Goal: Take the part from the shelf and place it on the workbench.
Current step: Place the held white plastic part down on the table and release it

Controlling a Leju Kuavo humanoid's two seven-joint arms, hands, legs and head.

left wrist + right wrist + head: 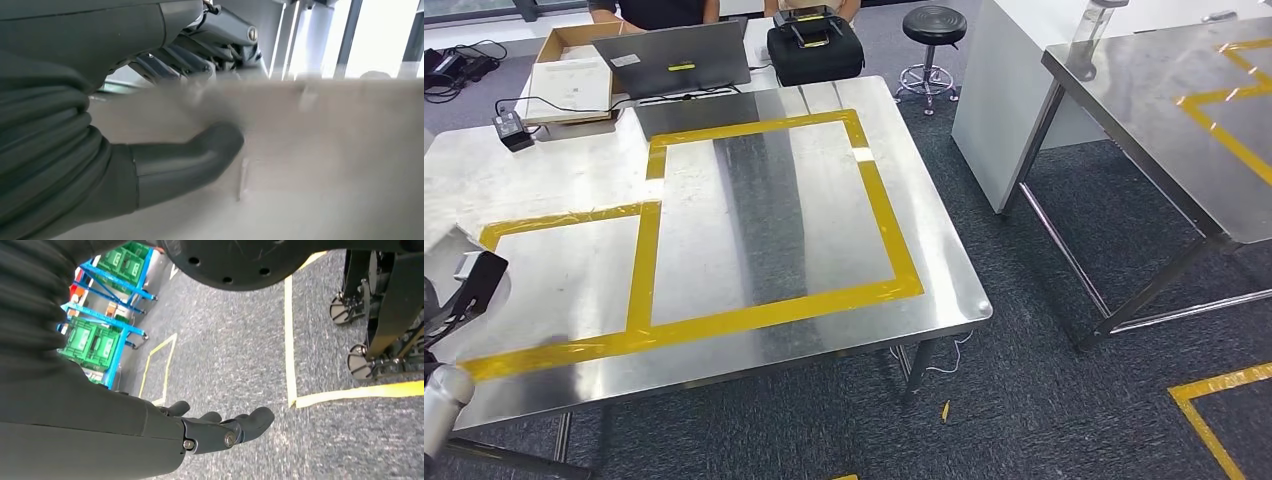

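Note:
The steel workbench (764, 230) carries yellow tape rectangles (879, 200). My left hand (464, 290) shows at the bench's left edge, dark, over the near left tape rectangle. In the left wrist view the left hand (150, 60) holds something blurred and pale, with its edge between the thumb (200, 155) and fingers. A pale grey shape (449, 245) lies at the hand; I cannot tell whether it is the part. My right hand (215, 432) hangs over the grey carpet, fingers loosely extended and holding nothing.
At the bench's far end stand a laptop (679, 62), a black bag (814, 45), a cardboard box (569, 75) and a power adapter (512, 130), with people behind. A stool (932, 30) and a second steel table (1194, 110) stand to the right. Blue shelves hold green crates (92, 337).

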